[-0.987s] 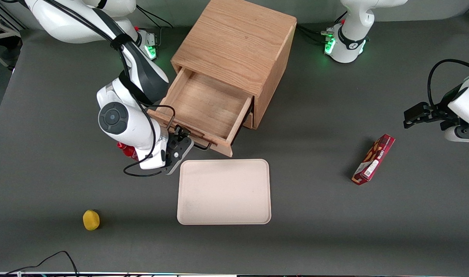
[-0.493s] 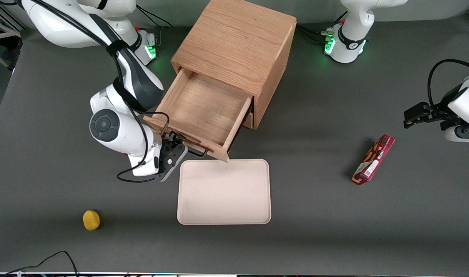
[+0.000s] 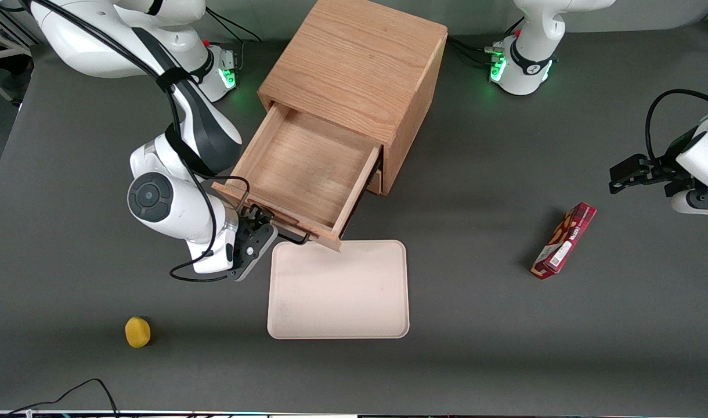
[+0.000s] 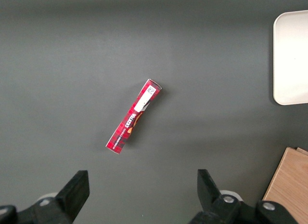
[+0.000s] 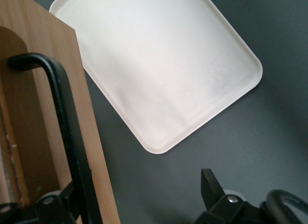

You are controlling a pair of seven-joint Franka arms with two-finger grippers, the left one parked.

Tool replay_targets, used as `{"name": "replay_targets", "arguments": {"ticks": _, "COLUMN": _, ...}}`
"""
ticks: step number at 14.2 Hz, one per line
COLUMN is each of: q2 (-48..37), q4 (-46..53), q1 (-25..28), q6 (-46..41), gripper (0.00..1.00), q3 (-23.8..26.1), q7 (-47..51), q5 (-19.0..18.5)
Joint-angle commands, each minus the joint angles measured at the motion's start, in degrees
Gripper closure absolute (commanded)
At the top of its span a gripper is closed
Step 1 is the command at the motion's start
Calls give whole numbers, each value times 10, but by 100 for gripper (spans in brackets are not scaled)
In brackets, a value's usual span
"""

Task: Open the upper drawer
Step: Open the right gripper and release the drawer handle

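From the front view, the upper drawer (image 3: pixel 299 174) has slid out further than it was a second ago, its front corner now hanging over the edge of the tray (image 3: pixel 338 289). My gripper (image 3: pixel 260 221) sits at the drawer front, on the black wire handle (image 3: pixel 287 235), and has drifted toward the camera with it. The cabinet (image 3: pixel 354 69) is grainy light oak, boxy, and the drawer's shallow wooden body looks bare inside. The tray is pale, flat, with rounded corners, nothing on it.

Left wrist view: a long red snack box (image 4: pixel 134 116) lies on the grey table (image 4: pixel 72 65).

Right wrist view: the handle (image 5: pixel 67 137) runs along the oak front. The fingers are not clenched on it.
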Motion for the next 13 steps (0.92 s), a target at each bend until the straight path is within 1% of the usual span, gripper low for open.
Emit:
{"name": "replay_targets", "arguments": {"ticks": 1, "q2": 22, "q4": 37, "q1": 6, "q6": -22, "gripper": 0, "q3": -2, "q7": -9, "q5": -16}}
{"name": "replay_targets", "arguments": {"ticks": 2, "q2": 24, "q4": 40, "q1": 6, "q6": -22, "gripper": 0, "q3": -2, "q7": -9, "q5": -23}}
{"name": "replay_targets", "arguments": {"ticks": 9, "q2": 27, "q4": 45, "q1": 3, "q6": -23, "gripper": 0, "q3": -2, "q7": -9, "q5": -24}}
{"name": "replay_targets", "arguments": {"ticks": 13, "q2": 27, "q4": 57, "q1": 4, "q6": -48, "gripper": 0, "q3": -1, "q7": -7, "q5": -23}}
